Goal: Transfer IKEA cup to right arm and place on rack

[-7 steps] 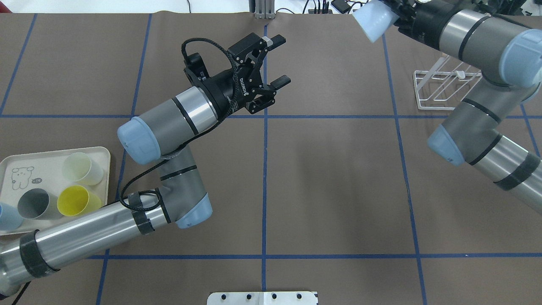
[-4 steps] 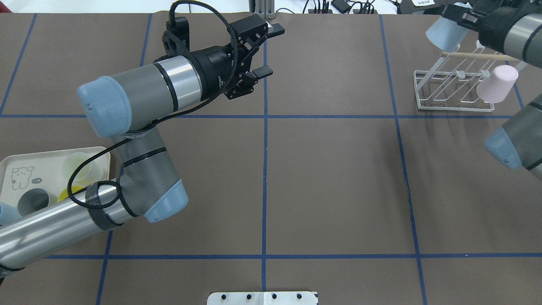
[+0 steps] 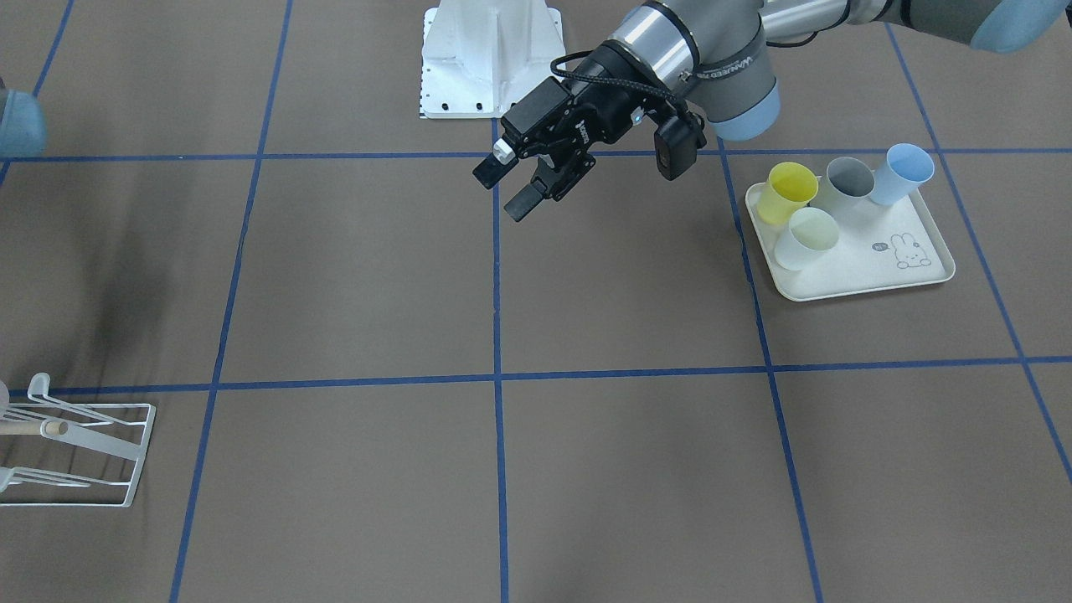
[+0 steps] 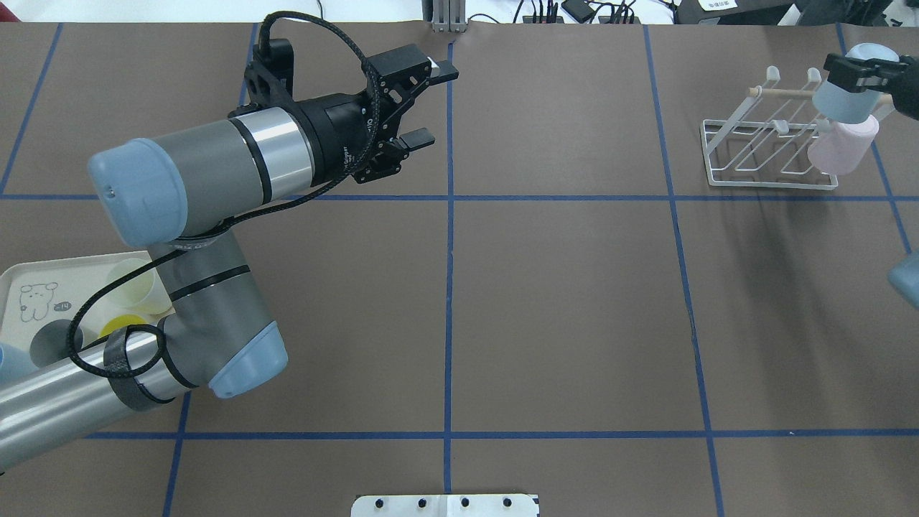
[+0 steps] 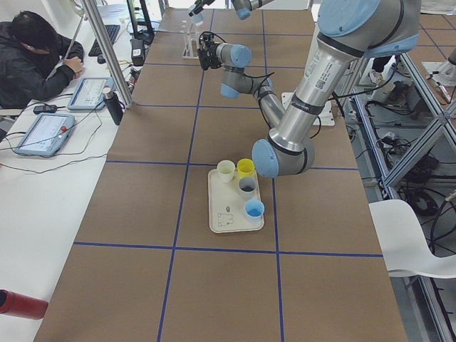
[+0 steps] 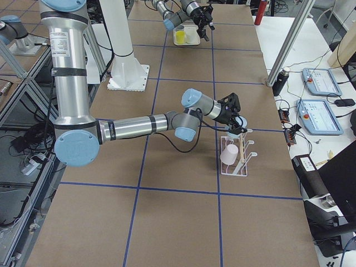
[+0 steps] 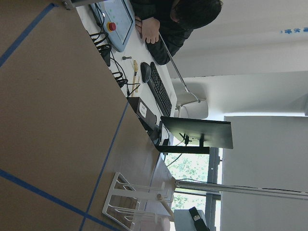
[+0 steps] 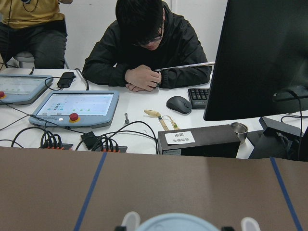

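My right gripper [image 4: 865, 72] is shut on a light-blue IKEA cup [image 4: 847, 104] and holds it over the far right end of the white wire rack [image 4: 761, 154], just above a pink cup [image 4: 843, 147] that hangs on the rack. The exterior right view shows the blue cup [image 6: 239, 121] above the pink cup [image 6: 230, 154]. The blue cup's rim [image 8: 178, 222] shows at the bottom of the right wrist view. My left gripper [image 4: 433, 103] is open and empty, above the table's far middle, as the front view [image 3: 507, 188] also shows.
A cream tray [image 3: 854, 280] with a rabbit drawing holds yellow [image 3: 791, 188], grey [image 3: 846, 180], blue [image 3: 904, 167] and pale [image 3: 808, 234] cups at my left. My left arm's elbow hangs over the tray [image 4: 21, 276]. Operators sit beyond the far table edge.
My right gripper has carried the blue cup to the right, from beyond the rack's left end to over its right end above the pink cup. My left arm has drawn back leftward, still open.
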Controlling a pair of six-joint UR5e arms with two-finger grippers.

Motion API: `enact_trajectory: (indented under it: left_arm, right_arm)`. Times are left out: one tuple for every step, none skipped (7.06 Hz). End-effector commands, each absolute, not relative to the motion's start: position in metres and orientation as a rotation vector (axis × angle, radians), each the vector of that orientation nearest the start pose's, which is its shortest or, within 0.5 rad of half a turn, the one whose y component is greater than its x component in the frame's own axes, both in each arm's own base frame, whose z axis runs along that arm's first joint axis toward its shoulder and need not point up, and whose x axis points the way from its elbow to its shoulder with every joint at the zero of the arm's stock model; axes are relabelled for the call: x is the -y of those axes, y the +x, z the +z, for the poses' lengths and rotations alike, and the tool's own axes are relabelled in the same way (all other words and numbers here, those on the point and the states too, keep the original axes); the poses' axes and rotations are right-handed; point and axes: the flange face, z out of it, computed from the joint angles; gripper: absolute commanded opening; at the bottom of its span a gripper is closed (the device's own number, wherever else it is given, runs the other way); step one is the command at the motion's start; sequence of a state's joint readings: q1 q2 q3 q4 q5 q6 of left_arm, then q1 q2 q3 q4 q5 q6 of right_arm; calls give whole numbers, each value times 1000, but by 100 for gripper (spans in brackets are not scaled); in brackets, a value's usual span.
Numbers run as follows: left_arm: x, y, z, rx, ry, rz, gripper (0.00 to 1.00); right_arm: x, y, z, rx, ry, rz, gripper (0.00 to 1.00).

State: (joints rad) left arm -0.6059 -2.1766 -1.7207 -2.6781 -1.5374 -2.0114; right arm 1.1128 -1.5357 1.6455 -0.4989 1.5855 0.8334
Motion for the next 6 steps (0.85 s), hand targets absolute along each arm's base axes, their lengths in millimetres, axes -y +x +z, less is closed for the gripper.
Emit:
enact_trajectory:
  left_arm:
    - [449, 412, 122, -1921, 178, -744, 100]
    - [449, 412, 123, -1921, 180, -743, 100]
    - [449, 412, 123, -1923, 178, -744, 100]
    - [450, 413, 124, -1919, 180, -744, 100]
    - [449, 412, 124, -1921, 180, -743, 100]
    - [449, 413, 124, -1921, 177, -743, 100]
  right_arm:
    - [532, -117, 495, 724, 931, 310, 0]
    - [532, -120, 496, 729, 923, 304, 0]
    - [531, -122, 498, 743, 907, 291, 0]
    - [530, -124, 499, 753, 896, 281, 0]
    - [530, -125, 501, 751, 893, 279, 0]
    - [533, -129, 502, 749, 889, 275, 0]
